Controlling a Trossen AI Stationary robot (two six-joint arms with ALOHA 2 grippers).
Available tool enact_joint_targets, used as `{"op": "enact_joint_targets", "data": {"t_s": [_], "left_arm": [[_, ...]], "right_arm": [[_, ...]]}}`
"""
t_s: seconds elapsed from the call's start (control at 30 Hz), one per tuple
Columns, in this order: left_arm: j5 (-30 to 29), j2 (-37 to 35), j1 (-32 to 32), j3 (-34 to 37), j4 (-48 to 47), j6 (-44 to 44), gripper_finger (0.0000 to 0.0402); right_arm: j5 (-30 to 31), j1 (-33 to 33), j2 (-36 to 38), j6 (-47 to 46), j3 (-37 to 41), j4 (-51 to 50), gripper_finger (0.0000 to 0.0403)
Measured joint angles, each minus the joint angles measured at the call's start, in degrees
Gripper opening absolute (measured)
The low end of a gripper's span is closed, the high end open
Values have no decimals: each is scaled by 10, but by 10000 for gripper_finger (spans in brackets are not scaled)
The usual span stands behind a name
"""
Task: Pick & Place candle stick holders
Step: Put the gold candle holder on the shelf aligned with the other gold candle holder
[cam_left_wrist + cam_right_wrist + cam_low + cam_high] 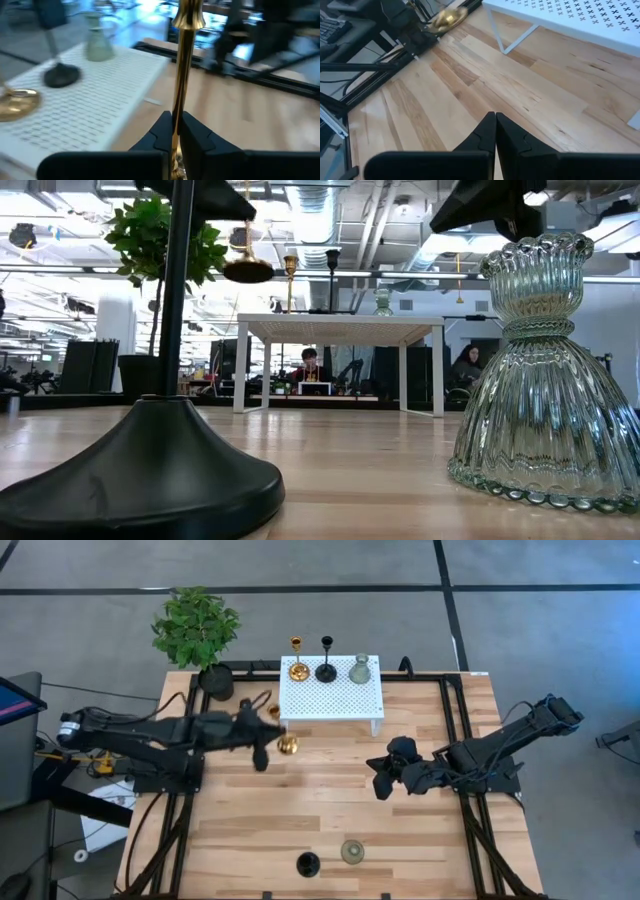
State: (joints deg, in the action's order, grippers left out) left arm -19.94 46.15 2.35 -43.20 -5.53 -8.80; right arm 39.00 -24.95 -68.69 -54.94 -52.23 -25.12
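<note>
On the pale wooden counter, the left tool clamps a shiny gold candle stick holder's stem just beside the white perforated metal stand; the right tool, pressed together, holds nothing.

Two matte-black, six-joint robot arms, seen from overhead: the left arm is a chain of blocky dark segments with black cables looped along its length and a pale grey cylindrical fitting at the end farthest from its gripper. The right arm shows the same dark angular links and rounded joint housings, its wrist ending in a bulky, lobed black housing. Seen from the wrists, the left hand and right hand each carry two smooth, black plastic fingers, wedge-shaped and tapering to narrow tips, rising from a broad, flat-fronted black body with softly rounded edges.
</note>
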Motion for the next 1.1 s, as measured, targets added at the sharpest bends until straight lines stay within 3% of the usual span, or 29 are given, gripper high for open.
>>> {"op": "enact_joint_targets", "data": {"t_s": [0.37, 0.83, 1.1], "left_arm": [[24, 146, -138, -103, 4, 30, 14], [-17, 177, -204, -125, 12, 25, 14], [-22, 218, -211, -125, 39, 24, 14]], "right_arm": [[0, 0, 0, 14, 0, -2, 0], [0, 2, 0, 66, 0, -1, 0], [0, 4, 0, 70, 0, -1, 0]]}}
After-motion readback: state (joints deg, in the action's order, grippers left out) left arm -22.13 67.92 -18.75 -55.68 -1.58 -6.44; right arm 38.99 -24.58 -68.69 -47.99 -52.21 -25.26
